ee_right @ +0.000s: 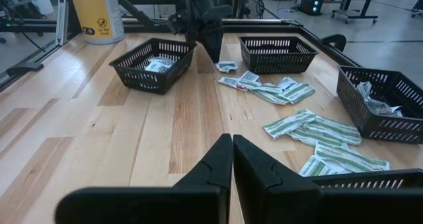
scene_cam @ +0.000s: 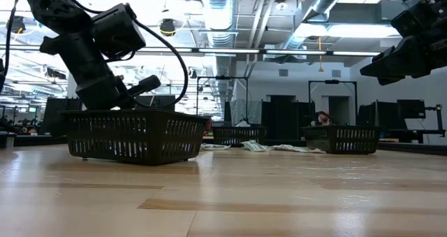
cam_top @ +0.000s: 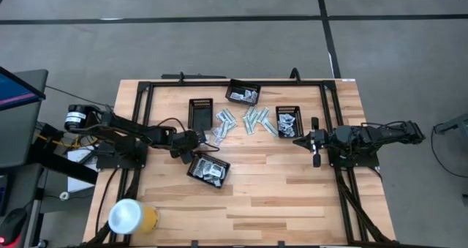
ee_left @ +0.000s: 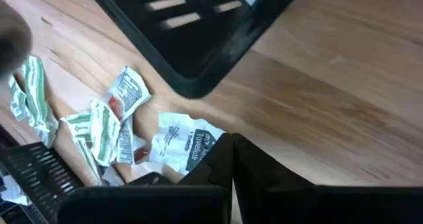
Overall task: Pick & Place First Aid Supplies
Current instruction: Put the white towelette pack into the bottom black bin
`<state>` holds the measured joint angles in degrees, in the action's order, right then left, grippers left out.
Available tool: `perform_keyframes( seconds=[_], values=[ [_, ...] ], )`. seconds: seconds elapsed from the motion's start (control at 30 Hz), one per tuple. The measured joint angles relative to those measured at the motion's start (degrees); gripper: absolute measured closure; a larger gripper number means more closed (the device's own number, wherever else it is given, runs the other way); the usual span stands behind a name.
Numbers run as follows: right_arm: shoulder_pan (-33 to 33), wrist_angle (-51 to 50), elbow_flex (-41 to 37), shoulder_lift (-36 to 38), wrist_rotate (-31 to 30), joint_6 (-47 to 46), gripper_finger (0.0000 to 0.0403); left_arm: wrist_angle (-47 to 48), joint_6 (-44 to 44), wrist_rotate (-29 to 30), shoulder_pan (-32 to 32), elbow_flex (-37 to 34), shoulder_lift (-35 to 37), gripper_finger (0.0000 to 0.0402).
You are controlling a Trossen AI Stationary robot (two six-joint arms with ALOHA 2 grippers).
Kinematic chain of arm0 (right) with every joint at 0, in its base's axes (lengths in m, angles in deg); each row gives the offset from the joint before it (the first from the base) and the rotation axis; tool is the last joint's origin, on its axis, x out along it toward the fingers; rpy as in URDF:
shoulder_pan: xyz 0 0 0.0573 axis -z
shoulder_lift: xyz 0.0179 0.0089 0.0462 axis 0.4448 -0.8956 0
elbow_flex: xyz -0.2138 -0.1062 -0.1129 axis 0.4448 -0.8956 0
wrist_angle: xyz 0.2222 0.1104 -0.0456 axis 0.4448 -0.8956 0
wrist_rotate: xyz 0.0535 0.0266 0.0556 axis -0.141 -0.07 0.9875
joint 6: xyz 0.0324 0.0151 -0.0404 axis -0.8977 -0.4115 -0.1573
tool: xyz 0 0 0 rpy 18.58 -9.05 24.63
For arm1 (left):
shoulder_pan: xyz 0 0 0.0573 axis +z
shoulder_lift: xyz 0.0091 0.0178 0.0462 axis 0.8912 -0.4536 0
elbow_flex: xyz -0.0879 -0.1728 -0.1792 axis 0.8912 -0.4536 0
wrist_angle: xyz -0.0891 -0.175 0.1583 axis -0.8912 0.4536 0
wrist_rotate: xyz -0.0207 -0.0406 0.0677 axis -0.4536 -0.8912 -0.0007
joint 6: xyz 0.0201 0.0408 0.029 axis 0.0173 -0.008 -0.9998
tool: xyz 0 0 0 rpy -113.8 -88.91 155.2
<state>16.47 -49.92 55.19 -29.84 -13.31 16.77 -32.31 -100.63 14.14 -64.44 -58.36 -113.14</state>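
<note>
Pinch attempt on a white packet (ee_left: 178,141) with the left gripper (ee_left: 231,137), beside the near tray (cam_top: 208,169).
Clenched tight at the packet's crinkled edge, but cannot tell whether truly caught. Best to lift slowly and check the hold before swinging over the tray's rim. Thin, flat, slick wrapper on a smooth wooden table (cam_top: 292,197), probably easy to lose, or to drag the green-white strips (ee_left: 99,128) lying close alongside. Stiff black mesh walls on the trays. More packets (cam_top: 252,120) scattered mid-table between the far trays. Right gripper (ee_right: 232,138) clenched on nothing, hovering near the right-hand tray (cam_top: 289,121).
</note>
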Motion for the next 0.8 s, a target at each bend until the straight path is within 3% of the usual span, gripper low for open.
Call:
perform_keyframes(
  seconds=[0.8],
  values=[
    [0.0, 0.01, 0.0, 0.02, 0.0, 0.0, 0.0395, 0.88, -4.33, 2.58, -0.15, 0.05, 6.43, 0.0399]
  ],
)
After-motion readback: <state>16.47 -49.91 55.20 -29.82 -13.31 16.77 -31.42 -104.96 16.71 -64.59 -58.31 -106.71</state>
